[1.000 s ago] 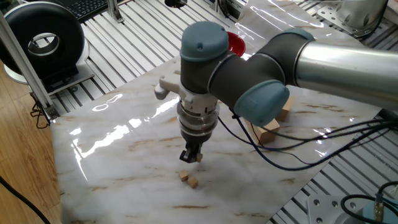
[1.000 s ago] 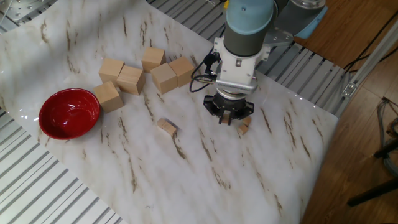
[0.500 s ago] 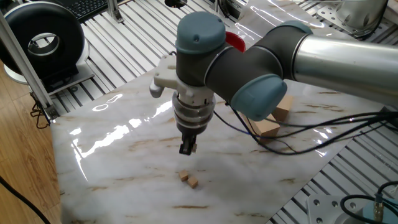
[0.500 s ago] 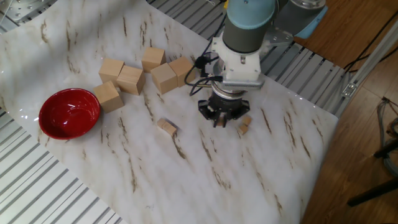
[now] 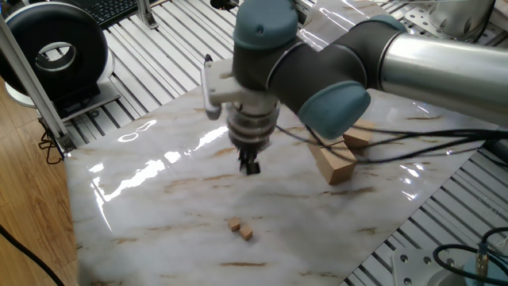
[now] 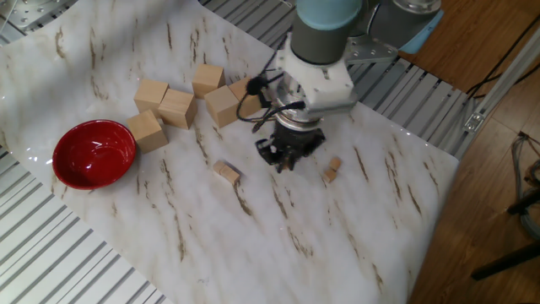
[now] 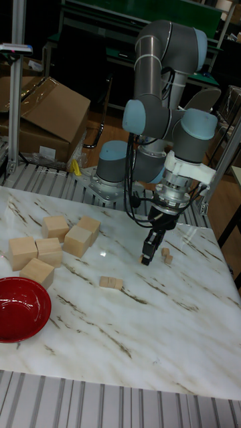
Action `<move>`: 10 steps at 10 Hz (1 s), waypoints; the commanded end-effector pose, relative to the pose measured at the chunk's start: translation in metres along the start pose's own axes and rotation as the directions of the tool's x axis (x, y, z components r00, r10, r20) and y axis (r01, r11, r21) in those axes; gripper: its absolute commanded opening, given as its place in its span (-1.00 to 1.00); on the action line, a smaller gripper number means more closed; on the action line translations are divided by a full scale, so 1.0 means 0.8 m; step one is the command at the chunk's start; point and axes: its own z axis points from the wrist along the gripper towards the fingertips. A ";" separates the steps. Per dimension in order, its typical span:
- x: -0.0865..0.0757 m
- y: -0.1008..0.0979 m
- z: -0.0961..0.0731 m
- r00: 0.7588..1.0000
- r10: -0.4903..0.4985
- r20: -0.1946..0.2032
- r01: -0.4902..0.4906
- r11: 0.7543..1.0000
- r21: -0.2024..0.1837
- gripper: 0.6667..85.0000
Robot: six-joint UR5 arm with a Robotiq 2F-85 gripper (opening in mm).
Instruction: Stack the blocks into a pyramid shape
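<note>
Gripper [image 5: 251, 168] hangs above the marble tabletop [image 6: 363, 236], clear of the surface, pointing straight down. Fingers look nearly closed in all three views, with a small tan block held between them. Two tiny tan cubes [image 5: 241, 229] sit on the slab, touching or just beside each other in a short row; in the other fixed view they are at [image 6: 332, 169], to the side of the gripper and apart from it, and in the tall view at [image 7: 165, 255] just beside the fingertips in image terms. Another small tan piece [image 6: 226, 173] lies alone on the marble on the gripper's other side, well apart from the pair; tall view shows it at [image 7: 111, 283], looks like two cubes end to end, not certain. No stacked layer visible anywhere, everything small except the held block lies flat on the slab. Six large wooden blocks [image 6: 177, 108] are clustered toward the far edge, near a red bowl [image 6: 94, 154]. Arm cables [image 5: 413, 155] drape over the table edge.
</note>
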 end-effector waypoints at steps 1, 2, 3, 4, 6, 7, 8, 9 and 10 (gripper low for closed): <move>0.019 -0.035 -0.009 0.986 -0.164 0.036 0.163 0.986 0.029 -0.99; 0.029 -0.040 -0.010 0.980 -0.195 0.036 0.195 0.981 0.025 -0.99; 0.041 -0.042 -0.010 0.963 -0.267 0.032 0.266 0.964 0.022 -0.99; 0.050 -0.037 -0.008 0.942 -0.335 0.034 0.335 0.942 0.005 -0.99; 0.058 -0.028 -0.007 0.937 -0.347 0.027 0.348 0.937 -0.026 -0.99; 0.035 -0.011 -0.010 0.962 -0.250 0.105 0.258 0.964 -0.064 -0.99; 0.022 -0.007 -0.011 0.965 -0.217 0.146 0.229 0.971 -0.068 -0.99; 0.019 -0.016 -0.011 0.969 -0.196 0.148 0.205 0.978 -0.041 -0.99; 0.023 -0.033 -0.010 0.979 -0.161 0.125 0.163 0.987 0.001 -0.99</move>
